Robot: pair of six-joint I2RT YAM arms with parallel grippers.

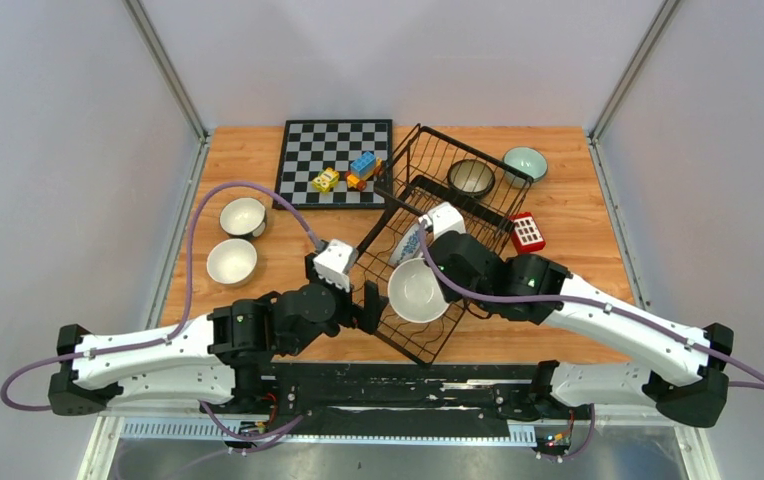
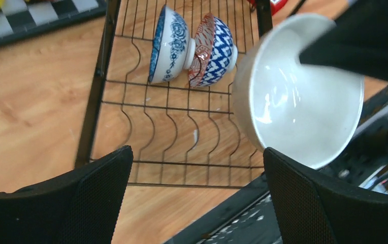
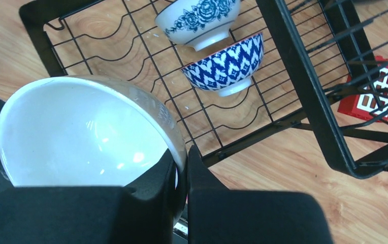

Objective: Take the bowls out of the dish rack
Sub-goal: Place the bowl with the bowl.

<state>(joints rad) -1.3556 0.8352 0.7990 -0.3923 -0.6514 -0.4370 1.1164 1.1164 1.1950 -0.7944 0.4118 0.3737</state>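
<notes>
The black wire dish rack [image 1: 478, 215] lies askew at the table's middle. My right gripper [image 3: 186, 157] is shut on the rim of a beige bowl with a white inside [image 3: 80, 132], held tilted over the rack's near corner [image 1: 418, 290]. My left gripper [image 2: 197, 168] stands open just left of that bowl [image 2: 303, 101], with nothing between its fingers. Two blue-and-white patterned bowls [image 2: 169, 43] [image 2: 215, 51] stand on edge in the rack. A dark bowl [image 1: 471, 178] sits in the rack's far part.
Two white-inside bowls [image 1: 242, 216] [image 1: 231, 261] stand on the table at the left. A mint bowl [image 1: 525, 163] sits beyond the rack's far right corner. A chessboard [image 1: 313, 145] with toy blocks [image 1: 353, 172] lies at the back. A red block [image 1: 527, 232] lies right of the rack.
</notes>
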